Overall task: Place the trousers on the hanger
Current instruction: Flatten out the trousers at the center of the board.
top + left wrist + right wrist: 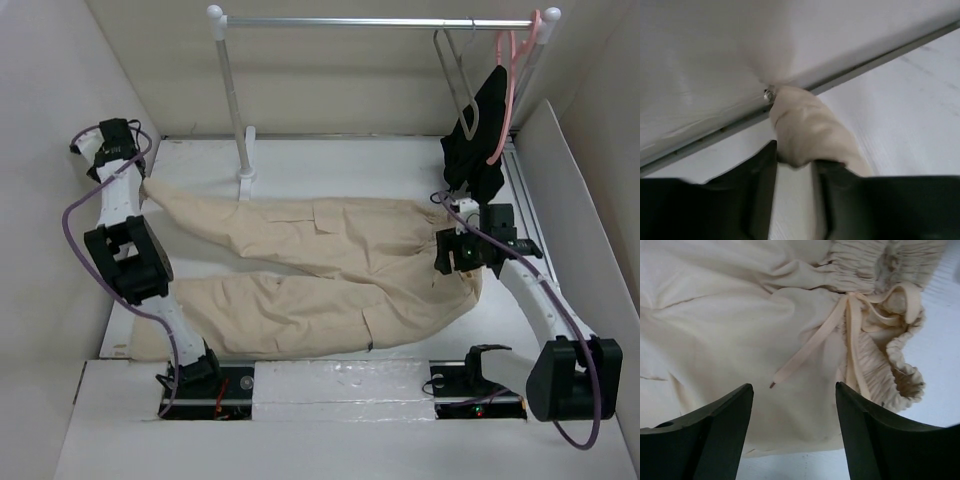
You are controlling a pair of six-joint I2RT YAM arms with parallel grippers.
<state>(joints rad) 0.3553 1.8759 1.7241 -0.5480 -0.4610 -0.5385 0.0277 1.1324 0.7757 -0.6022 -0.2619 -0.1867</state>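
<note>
Your right gripper (794, 387) hangs wide and empty just above the drawstring waist of the trousers (320, 250), which lie flat across the table (330, 165), waist to the right, legs running left. Your left gripper (795, 152) is narrow, seemingly pinching the far leg's cuff, hard against the side wall (715, 50), so you have little room there. The cloth looks light, soft and limp; expect sag and sliding, and take the gathered waistband, its thickest hold. Farther back, the hanger (455, 80) hangs on the rail (380, 21), just beside the black garment (480, 130) on its pink hanger (508, 70); approach it from the rail's bare left stretch.
</note>
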